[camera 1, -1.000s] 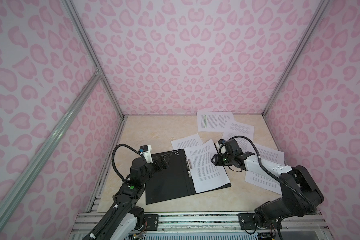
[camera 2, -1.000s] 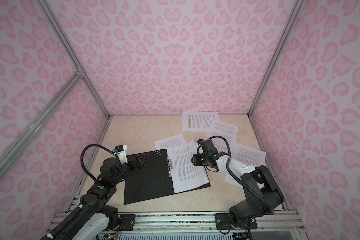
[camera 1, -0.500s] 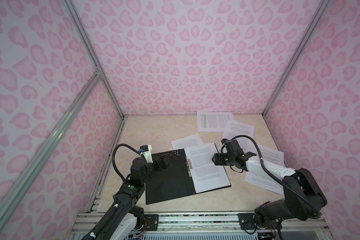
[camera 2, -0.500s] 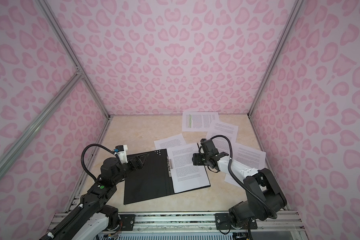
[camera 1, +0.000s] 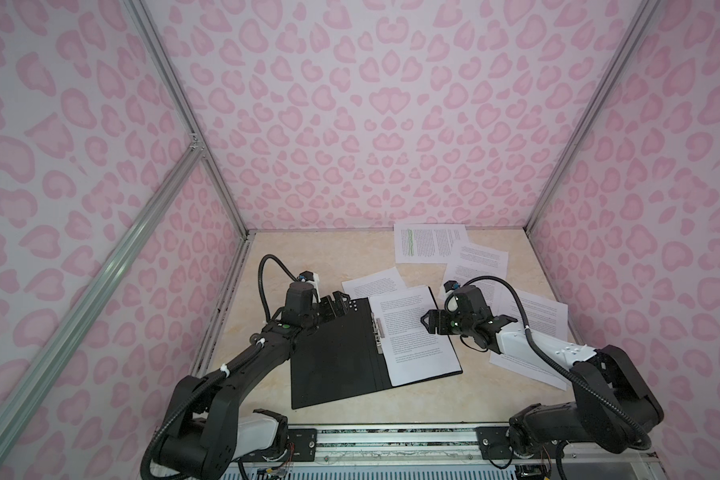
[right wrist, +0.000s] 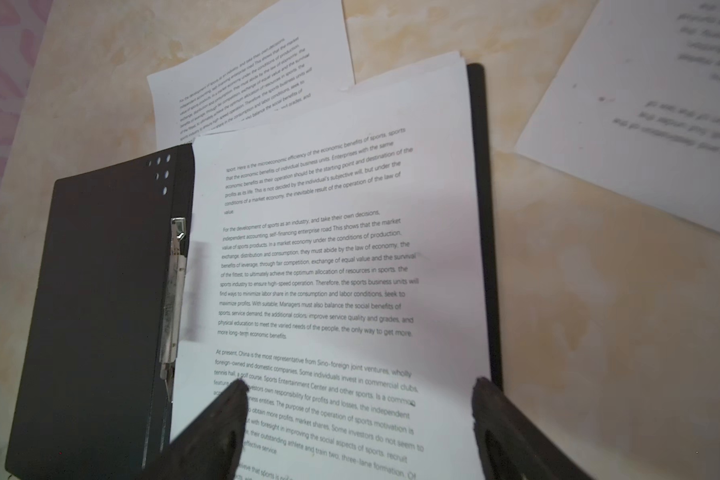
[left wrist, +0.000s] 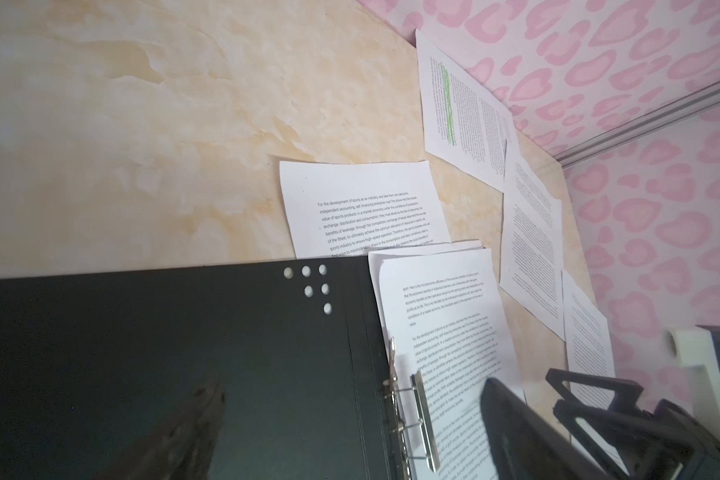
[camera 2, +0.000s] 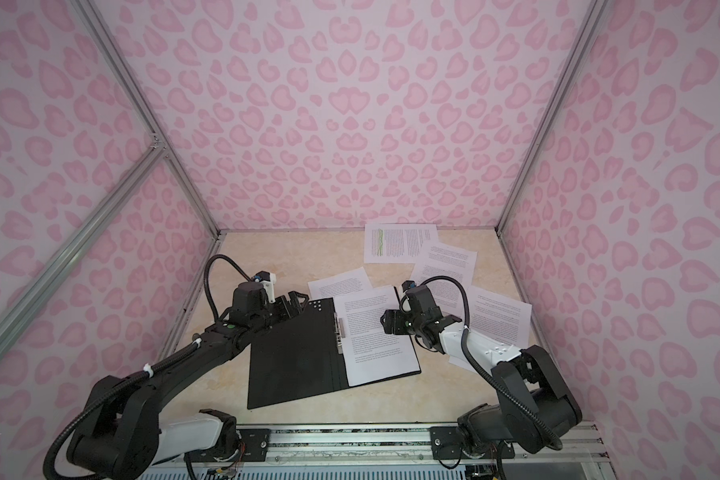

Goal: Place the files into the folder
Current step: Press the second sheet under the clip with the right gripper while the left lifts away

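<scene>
- Folder (camera 1: 333, 365): lies open, black inside up, mid table (camera 1: 308, 257); clip (camera 1: 377, 334) at spine.
- Stack (camera 1: 412, 332): on folder's right half. Far edges fan out and poke past the folder, so it is not squared.
- Loose sheets: one (camera 1: 373, 284) tucked under folder's far edge; highlighted one (camera 1: 429, 245) at table's far edge; others (camera 1: 533, 320) just right of folder.
- R gripper (right wrist: 358, 390): jaws spread, nothing pinched, hovering over stack's right edge, about midway.
- L gripper (camera 1: 337, 302): jaws spread, at folder's far-left corner; no contact w/ folder.
- Step (judged): move L gripper to next sheet, at folder's far edge.
- Lift R gripper straight up before any sideways move. A dragged fingertip would prob. skew the top sheet.
- L gripper isn't holding folder, so folder can slide.
- Next pick: sheet at folder's far edge is nearest. Flat paper gives no edge to pinch, so it prob. needs press-and-slide to raise one.
- Lay new sheet w/ left edge against clip, then let go.
</scene>
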Action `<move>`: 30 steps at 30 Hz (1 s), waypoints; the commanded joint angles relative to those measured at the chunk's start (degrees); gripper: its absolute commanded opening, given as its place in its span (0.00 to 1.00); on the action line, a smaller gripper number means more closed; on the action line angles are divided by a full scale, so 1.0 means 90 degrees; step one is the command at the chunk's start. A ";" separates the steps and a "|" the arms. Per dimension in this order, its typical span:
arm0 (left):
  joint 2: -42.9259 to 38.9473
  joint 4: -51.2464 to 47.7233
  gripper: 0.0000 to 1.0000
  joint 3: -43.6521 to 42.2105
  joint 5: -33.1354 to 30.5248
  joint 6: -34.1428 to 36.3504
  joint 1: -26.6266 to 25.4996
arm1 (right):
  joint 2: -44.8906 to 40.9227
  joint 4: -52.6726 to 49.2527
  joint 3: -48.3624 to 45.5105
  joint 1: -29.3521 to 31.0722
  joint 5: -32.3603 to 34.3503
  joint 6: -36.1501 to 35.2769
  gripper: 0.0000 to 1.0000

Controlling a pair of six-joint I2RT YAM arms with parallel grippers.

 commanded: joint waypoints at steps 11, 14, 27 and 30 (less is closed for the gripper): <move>0.3419 -0.0755 0.87 0.2877 0.0871 0.1014 0.0440 | -0.0057 0.1090 -0.0291 -0.0038 -0.0862 0.0339 0.83; 0.3831 -0.0850 0.85 0.3141 0.1000 0.1172 0.0495 | -0.0124 0.1166 -0.0339 -0.0075 -0.0933 0.0381 0.84; 0.4731 -0.1021 0.77 0.3666 0.1876 0.1231 0.0763 | -0.0134 0.1448 -0.0423 -0.0091 -0.1194 0.0496 0.86; 0.4603 -0.0805 0.75 0.3455 0.2154 0.1240 0.0767 | -0.0109 0.1532 -0.0438 -0.0086 -0.1293 0.0532 0.87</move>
